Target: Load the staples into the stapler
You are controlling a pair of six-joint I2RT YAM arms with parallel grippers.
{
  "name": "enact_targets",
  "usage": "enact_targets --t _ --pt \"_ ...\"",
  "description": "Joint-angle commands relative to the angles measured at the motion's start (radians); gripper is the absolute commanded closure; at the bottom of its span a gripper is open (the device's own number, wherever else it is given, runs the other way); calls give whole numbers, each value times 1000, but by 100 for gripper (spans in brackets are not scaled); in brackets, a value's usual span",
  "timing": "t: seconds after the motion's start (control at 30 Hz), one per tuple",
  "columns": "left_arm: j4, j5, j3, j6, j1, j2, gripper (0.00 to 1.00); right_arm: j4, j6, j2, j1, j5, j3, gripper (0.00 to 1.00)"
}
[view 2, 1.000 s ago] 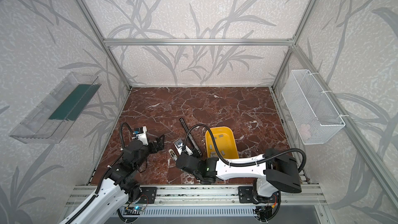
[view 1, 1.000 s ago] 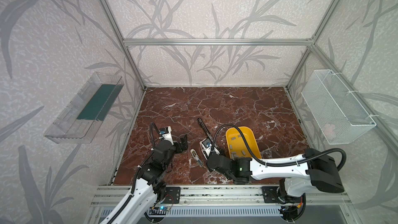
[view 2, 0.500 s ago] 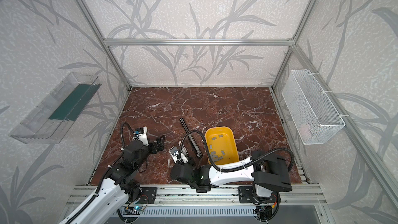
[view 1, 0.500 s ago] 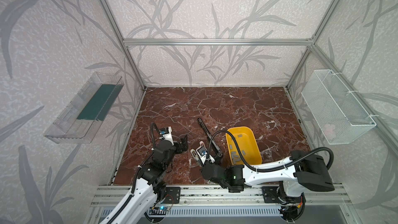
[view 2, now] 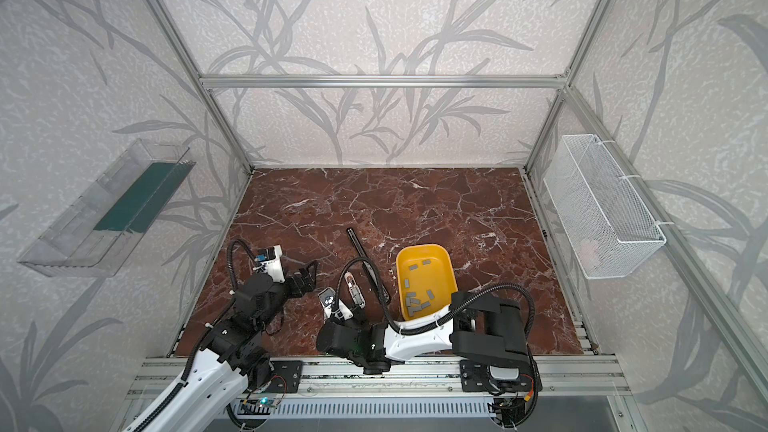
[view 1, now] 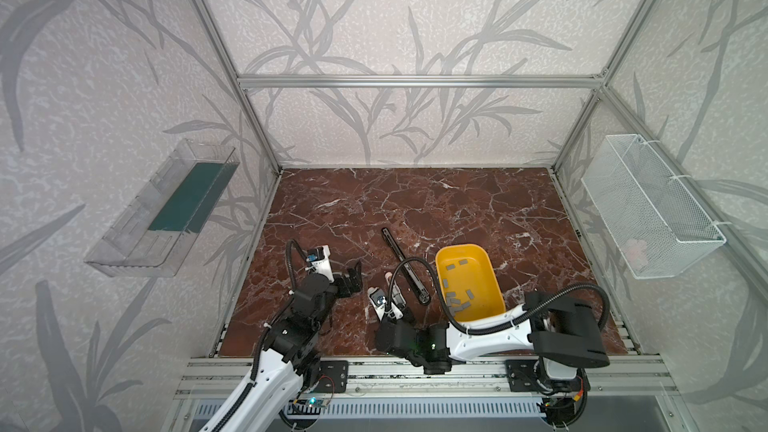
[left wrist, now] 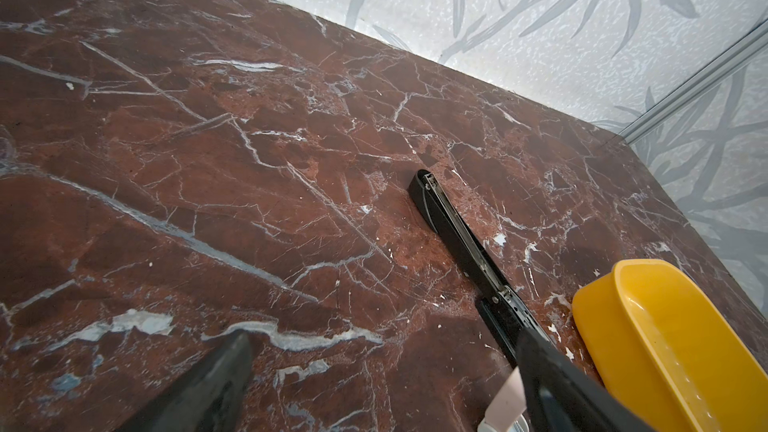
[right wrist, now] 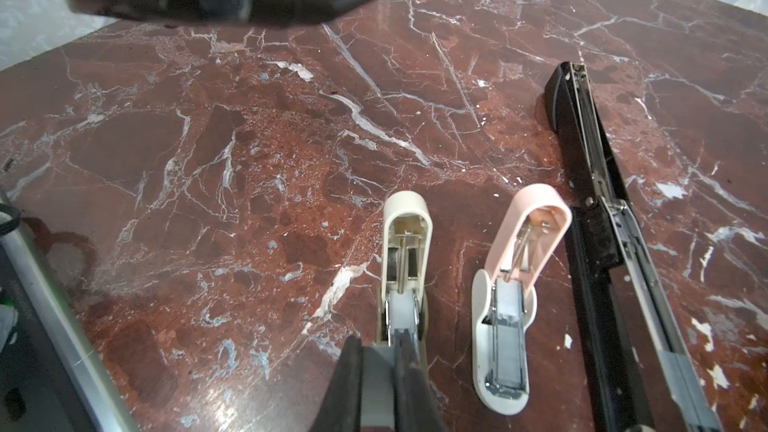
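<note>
My right gripper (right wrist: 376, 347) is shut on a flat grey strip of staples (right wrist: 376, 384). It holds the strip at the near end of an opened cream stapler (right wrist: 405, 251), in line with its channel. An opened pink stapler (right wrist: 513, 284) lies right beside it with a grey strip in its tray. A long black stapler (right wrist: 598, 209) lies opened past that. Several more staples (view 1: 457, 303) lie in the yellow bin (view 1: 494, 284). My left gripper (view 1: 353, 278) hovers open and empty over bare marble, left of the staplers (left wrist: 457, 238).
The right arm (view 1: 490, 332) lies low along the front rail, reaching left past the yellow bin (view 2: 451, 276). A clear tray (view 1: 166, 209) hangs on the left wall and a white wire basket (view 1: 648, 205) on the right wall.
The right wrist has swung left and toward the front edge, uncovering the yellow bin and coming down to the small staplers. The left arm has not moved.
</note>
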Motion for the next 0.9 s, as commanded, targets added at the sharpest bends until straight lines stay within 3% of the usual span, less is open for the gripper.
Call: enact_targets --t 0.0,0.3,0.87 --pt "0 -12 -9 -13 -3 -4 1 58 -6 -8 -12 -8 -1 88" --pt "5 -9 -7 -11 -3 8 1 109 0 22 -56 -91 -30 88" --pt "13 -3 -7 -10 -3 19 1 60 12 57 -60 -69 -22 88"
